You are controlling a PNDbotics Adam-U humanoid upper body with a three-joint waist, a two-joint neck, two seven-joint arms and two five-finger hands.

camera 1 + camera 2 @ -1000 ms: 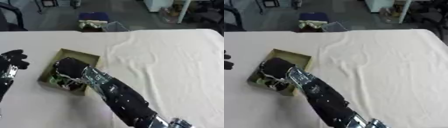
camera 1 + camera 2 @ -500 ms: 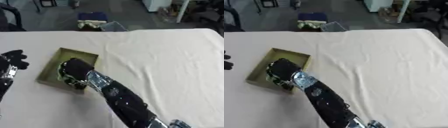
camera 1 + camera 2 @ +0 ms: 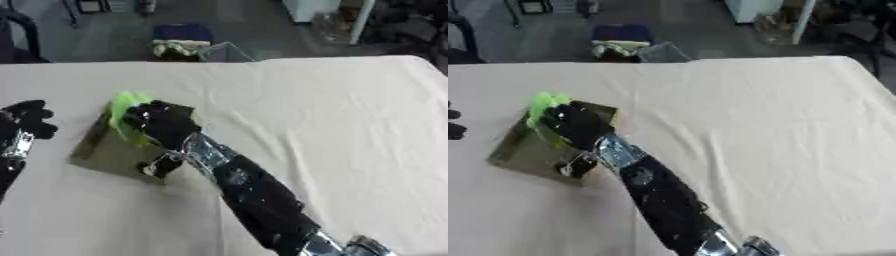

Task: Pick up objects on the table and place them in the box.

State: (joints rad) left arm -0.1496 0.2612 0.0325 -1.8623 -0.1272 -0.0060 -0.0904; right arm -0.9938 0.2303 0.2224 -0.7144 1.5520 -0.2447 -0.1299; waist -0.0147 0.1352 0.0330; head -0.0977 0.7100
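Green, bright and crumpled, an object (image 3: 128, 112) is seen at the box's far edge in the left eye view, with the right robot hand (image 3: 164, 122) open against it. The box (image 3: 105, 155), olive cardboard, sits on the cloth-covered bench (image 3: 332, 125), left of centre. From the lower right the black right arm is stretched diagonally over the box. At the left edge the left robot hand (image 3: 28, 120) is held apart from the box, its fingers open.

In the right eye view, the green object (image 3: 542, 106) is again found at the box (image 3: 522, 150) rim, above the dark hand (image 3: 575, 125). Only dark fingertips (image 3: 453, 131) of the left hand are shown there.
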